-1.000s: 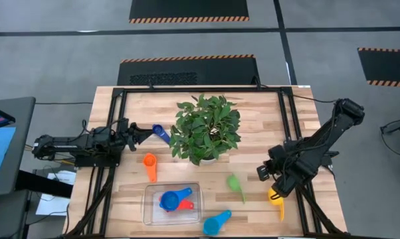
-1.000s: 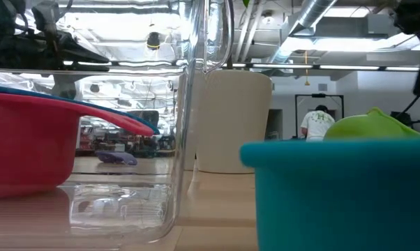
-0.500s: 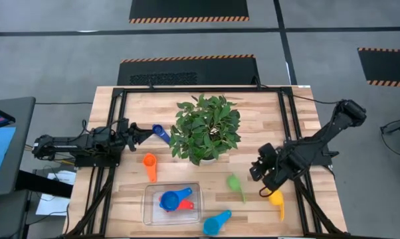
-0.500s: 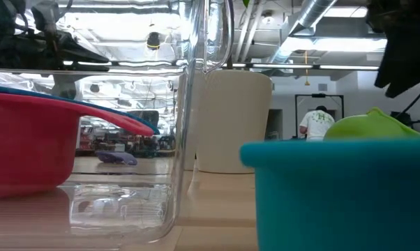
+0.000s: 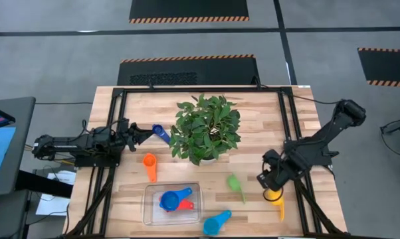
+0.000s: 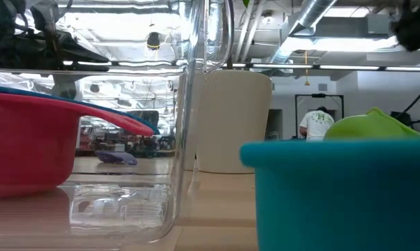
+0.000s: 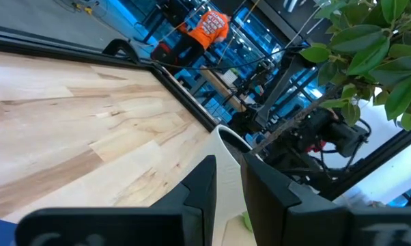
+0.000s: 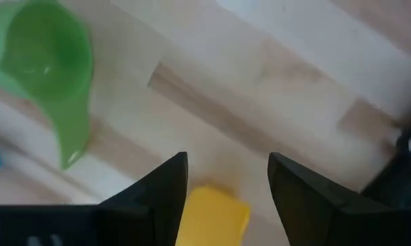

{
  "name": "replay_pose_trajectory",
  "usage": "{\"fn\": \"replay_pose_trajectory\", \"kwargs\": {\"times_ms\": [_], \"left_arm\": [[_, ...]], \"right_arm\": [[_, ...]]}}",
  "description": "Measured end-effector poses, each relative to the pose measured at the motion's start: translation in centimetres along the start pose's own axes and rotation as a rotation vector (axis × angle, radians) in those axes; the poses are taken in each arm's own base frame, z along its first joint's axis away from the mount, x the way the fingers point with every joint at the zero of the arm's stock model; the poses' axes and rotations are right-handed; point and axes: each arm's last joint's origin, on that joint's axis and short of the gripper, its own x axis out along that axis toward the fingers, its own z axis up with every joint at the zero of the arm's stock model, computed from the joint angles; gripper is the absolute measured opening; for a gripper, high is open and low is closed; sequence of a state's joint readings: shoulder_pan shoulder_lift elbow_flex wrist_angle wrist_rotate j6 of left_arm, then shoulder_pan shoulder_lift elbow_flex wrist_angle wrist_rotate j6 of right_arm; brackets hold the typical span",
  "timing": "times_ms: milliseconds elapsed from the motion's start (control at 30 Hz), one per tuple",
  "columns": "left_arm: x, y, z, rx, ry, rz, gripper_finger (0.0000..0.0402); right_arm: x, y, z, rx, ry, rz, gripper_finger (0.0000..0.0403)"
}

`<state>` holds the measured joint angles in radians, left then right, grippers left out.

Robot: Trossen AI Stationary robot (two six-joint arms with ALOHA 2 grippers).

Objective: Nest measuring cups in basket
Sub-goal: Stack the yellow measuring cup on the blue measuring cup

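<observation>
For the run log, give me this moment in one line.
right gripper: open over yellow cup | left gripper: idle by plant | basket: blue, red cups

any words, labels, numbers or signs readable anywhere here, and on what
None can be read.
Measuring cups, basket, plant pot: no print shows.
Orange shirt of a person in the room behind: pale marks, too blurred to read.
Floor mats: only orange and black striped edges, no text.
</observation>
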<state>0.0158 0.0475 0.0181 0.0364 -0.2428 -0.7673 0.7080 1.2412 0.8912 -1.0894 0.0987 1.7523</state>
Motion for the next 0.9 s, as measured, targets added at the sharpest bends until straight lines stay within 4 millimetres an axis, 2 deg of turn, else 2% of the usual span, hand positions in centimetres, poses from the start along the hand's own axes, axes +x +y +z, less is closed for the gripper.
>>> {"fn": "replay_pose_trajectory", "kwargs": {"times_ms": [167,267,467,567,667,900], "left_arm": [[0.0,0.0,0.0,0.0,0.001,0.0,0.0059],[0.0,0.0,0.0,0.0,0.001,0.0,0.0059],[0.0,0.0,0.0,0.0,0.002,-0.001,0.0059],[0.0,0.0,0.0,0.003,0.002,-0.001,0.0059],[0.0,0.0,0.0,0.024,0.002,-0.001,0.0059],[0.0,0.0,0.0,0.023,0.002,-0.001,0.0059]], "right_arm": [[-2.3,0.2,-2.0,0.058,0.028,0.03,0.0222],[-2.9,0.1,-3.4,0.111,0.045,0.052,0.0222],[-2.3,-0.5,-6.3,0.245,-0.057,0.085,0.0222],[-2.0,-0.5,-7.3,0.253,-0.042,0.087,0.0221],[-1.5,-0.2,-7.6,0.264,-0.006,0.056,0.0221],[-0.2,0.5,-7.5,0.279,-0.05,-0.007,0.0221]]}}
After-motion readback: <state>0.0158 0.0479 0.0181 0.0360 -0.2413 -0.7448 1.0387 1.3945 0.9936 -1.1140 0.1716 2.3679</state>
